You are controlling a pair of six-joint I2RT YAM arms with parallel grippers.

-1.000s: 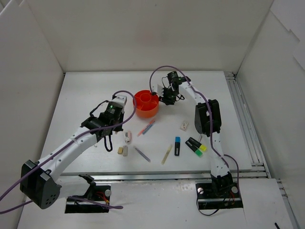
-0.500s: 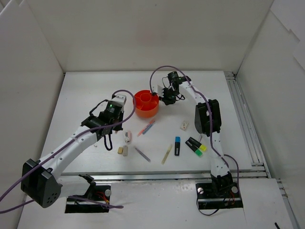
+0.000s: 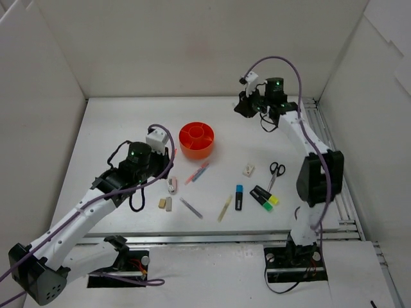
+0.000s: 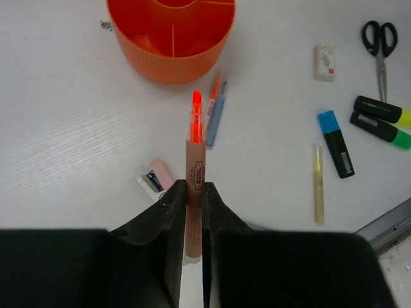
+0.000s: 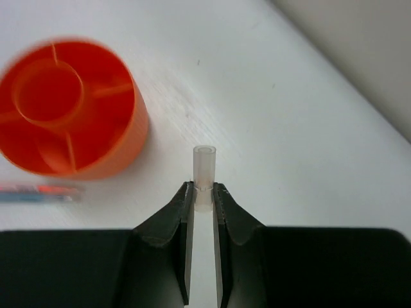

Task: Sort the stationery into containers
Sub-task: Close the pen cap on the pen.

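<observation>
The round orange organiser [image 3: 197, 139] stands mid-table. My left gripper [image 3: 168, 154] hovers just left of it, shut on a tan pen with an orange tip [image 4: 194, 154] that points toward the organiser's wall [image 4: 170, 58]. My right gripper [image 3: 241, 108] is raised at the back right, away from the organiser, shut on a small translucent white tube [image 5: 204, 163]. In the right wrist view the organiser [image 5: 96, 163] lies at the upper left. Loose on the table are an orange and a blue pen [image 3: 198, 172], a yellow pen [image 3: 225, 207] and scissors [image 3: 276, 170].
A blue-ended highlighter [image 3: 239, 196] and yellow- and green-ended ones [image 3: 264, 197] lie front right. Tan erasers [image 3: 165, 203], a pink-and-white piece [image 3: 172, 185], a thin pencil [image 3: 191, 207] and a white piece [image 3: 248, 169] lie nearby. White walls enclose the table.
My right arm has swung up and away from the organiser's right rim to the back right, uncovering the scissors. My left arm has risen a little with the pen.
</observation>
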